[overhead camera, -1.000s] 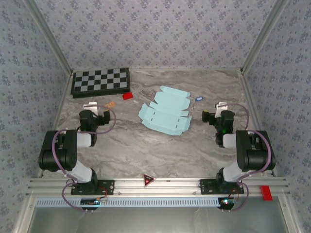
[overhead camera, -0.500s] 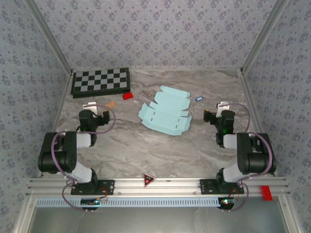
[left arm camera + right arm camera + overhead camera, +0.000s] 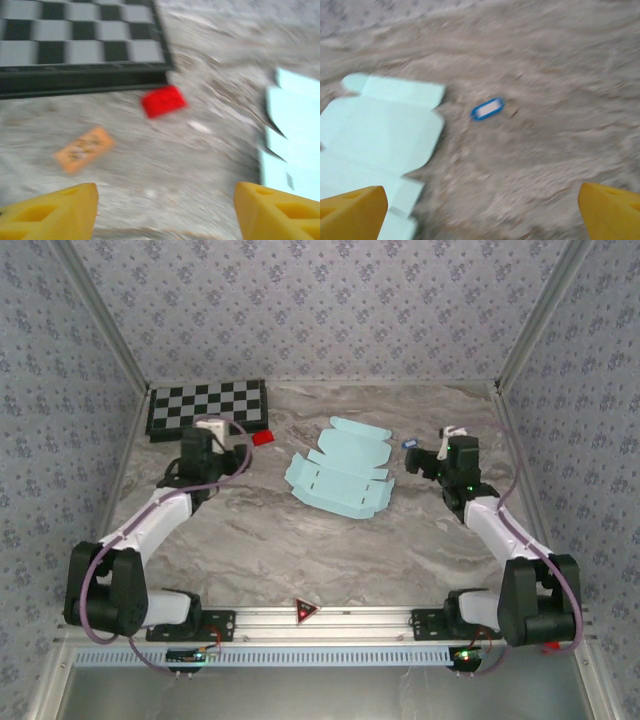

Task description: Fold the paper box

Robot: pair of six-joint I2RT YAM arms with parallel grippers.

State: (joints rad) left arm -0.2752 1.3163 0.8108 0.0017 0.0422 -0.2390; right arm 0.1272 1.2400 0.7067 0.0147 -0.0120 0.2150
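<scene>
The paper box (image 3: 340,475) is a pale cyan die-cut sheet lying flat and unfolded in the middle of the marble table. Its edge shows at the right of the left wrist view (image 3: 292,140) and at the left of the right wrist view (image 3: 380,130). My left gripper (image 3: 205,445) hovers left of the sheet near the checkerboard, its yellow jaws open (image 3: 166,210) over bare table. To the sheet's right, my right gripper (image 3: 432,458) is also open (image 3: 482,210) with nothing between its fingers. Neither gripper touches the sheet. Both wrist views are blurred.
A black-and-white checkerboard (image 3: 207,407) lies at the back left, with a small red block (image 3: 263,437) just in front of it and an orange tag (image 3: 83,148) nearby. A blue key tag (image 3: 408,443) sits off the sheet's right corner. Patterned walls enclose three sides.
Both arms have stretched forward from their folded poses: the left toward the checkerboard and red block, the right toward the blue tag. The sheet has not moved.
</scene>
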